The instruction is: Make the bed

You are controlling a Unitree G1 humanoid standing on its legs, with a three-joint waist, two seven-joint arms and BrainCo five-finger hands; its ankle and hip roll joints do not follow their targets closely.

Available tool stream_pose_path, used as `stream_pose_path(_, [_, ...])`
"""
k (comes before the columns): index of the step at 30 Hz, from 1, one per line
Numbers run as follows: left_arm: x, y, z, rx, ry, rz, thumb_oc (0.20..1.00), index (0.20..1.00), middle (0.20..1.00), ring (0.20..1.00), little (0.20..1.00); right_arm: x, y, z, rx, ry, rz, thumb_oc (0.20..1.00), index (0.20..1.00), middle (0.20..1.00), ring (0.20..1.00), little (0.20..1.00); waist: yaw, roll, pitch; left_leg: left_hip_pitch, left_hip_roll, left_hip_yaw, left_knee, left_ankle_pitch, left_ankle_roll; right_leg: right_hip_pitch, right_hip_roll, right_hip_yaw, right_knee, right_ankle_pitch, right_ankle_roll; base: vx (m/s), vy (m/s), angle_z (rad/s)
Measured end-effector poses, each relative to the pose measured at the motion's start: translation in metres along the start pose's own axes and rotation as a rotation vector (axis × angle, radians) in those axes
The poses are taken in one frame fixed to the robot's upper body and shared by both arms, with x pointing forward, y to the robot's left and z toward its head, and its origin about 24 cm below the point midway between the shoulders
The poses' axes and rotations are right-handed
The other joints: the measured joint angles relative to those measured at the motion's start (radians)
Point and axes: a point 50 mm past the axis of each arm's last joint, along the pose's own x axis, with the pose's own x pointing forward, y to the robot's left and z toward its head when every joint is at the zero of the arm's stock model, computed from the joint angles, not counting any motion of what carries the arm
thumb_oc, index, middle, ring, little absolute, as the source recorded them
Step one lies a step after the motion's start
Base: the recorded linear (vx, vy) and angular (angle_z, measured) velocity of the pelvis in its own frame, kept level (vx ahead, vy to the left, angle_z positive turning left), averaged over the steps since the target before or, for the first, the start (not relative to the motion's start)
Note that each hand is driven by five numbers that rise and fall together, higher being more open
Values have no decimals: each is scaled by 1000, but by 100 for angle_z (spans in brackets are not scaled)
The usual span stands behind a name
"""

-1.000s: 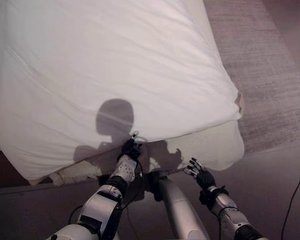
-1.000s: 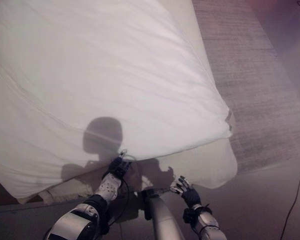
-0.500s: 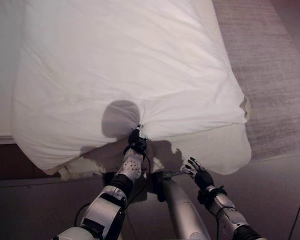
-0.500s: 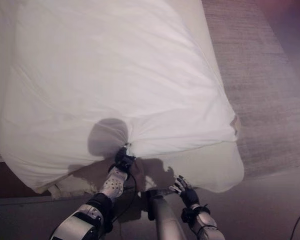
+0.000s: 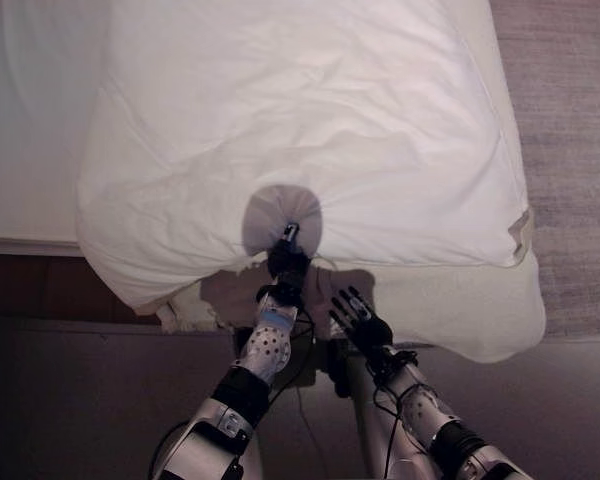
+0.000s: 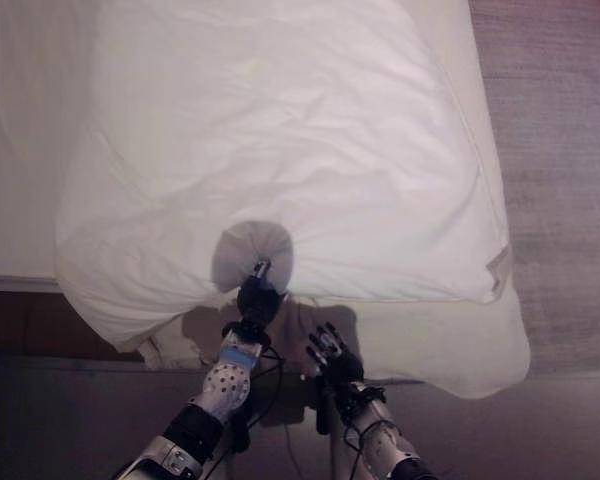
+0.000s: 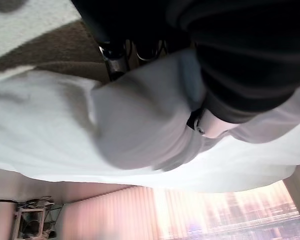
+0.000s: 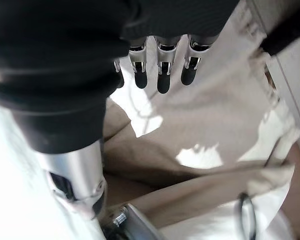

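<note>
One white duvet (image 5: 310,120) was seen gathered further up the bed (image 5: 30,130) than a second before, its near edge bunched and lifted at the foot. The left robot hand (image 5: 286,262) was pinched on that edge, which had been carried up and forward, suggesting the cover was being drawn toward the head. The right robot hand (image 5: 360,322) was held spread, empty, just below the overhang. Soft creases were shown radiating from the grip; a mattress (image 5: 480,320) corner lay exposed.
</note>
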Motion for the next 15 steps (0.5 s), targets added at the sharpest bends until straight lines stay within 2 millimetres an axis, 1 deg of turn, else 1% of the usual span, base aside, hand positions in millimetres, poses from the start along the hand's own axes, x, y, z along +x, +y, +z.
stream_pose_path(2, [0,-14,5,-17,-26,-52,200,200,200,200,200,4,6,0,60,-4,15,1000,1000,1000,1000,1000,5,1,6,10,-5,-10,-14,13,0,5,-4,-7,-2,0,0,18,-4,22])
stream_pose_path(3, [0,-19,10,-23,-51,-68,200,200,200,200,200,10,15,-1,92,-6,46,1000,1000,1000,1000,1000,23,6,9,13,-8,-15,-25,19,-2,9,-7,-18,-3,0,0,21,-6,17])
stream_pose_path(5, [0,-25,14,-28,-72,-88,200,200,200,200,200,14,23,0,133,-18,72,1000,1000,1000,1000,1000,32,7,11,15,-11,-20,-32,26,-2,11,-9,-20,-5,0,-1,7,-3,11])
stream_pose_path(9, [-1,-25,20,-25,-100,-85,200,200,200,200,200,15,25,0,161,-22,78,1000,1000,1000,1000,1000,36,8,12,14,-15,-23,-32,29,0,13,-12,-23,-5,0,-1,3,-1,5])
stream_pose_path(11, [-1,-24,23,-13,-104,-70,200,200,200,200,200,18,29,4,191,-41,87,1000,1000,1000,1000,1000,36,11,14,14,-18,-32,-32,30,2,16,-15,-27,-5,0,-1,21,46,5])
stream_pose_path(12, [-2,-24,27,-8,-114,-60,200,200,200,200,200,18,31,8,214,-60,93,1000,1000,1000,1000,1000,39,16,17,13,-21,-37,-34,30,2,19,-18,-32,-4,-1,0,27,77,14])
stream_pose_path(13, [-3,-29,31,-2,-141,-53,200,200,200,200,200,19,39,26,280,-141,132,1000,1000,1000,1000,1000,36,24,22,9,-22,-41,-36,33,4,19,-23,-40,-1,-2,1,11,44,19])
stream_pose_path(14, [-4,-31,37,7,-184,-45,200,200,200,200,200,18,53,45,342,-246,204,1000,1000,1000,1000,1000,36,35,28,11,-25,-46,-42,36,10,19,-27,-45,0,-3,1,19,32,17])
stream_pose_path(15, [-4,-30,40,10,-207,-36,200,200,200,200,200,19,59,54,351,-287,234,1000,1000,1000,1000,1000,35,38,29,13,-24,-46,-45,38,11,19,-27,-45,0,-3,1,14,52,7])
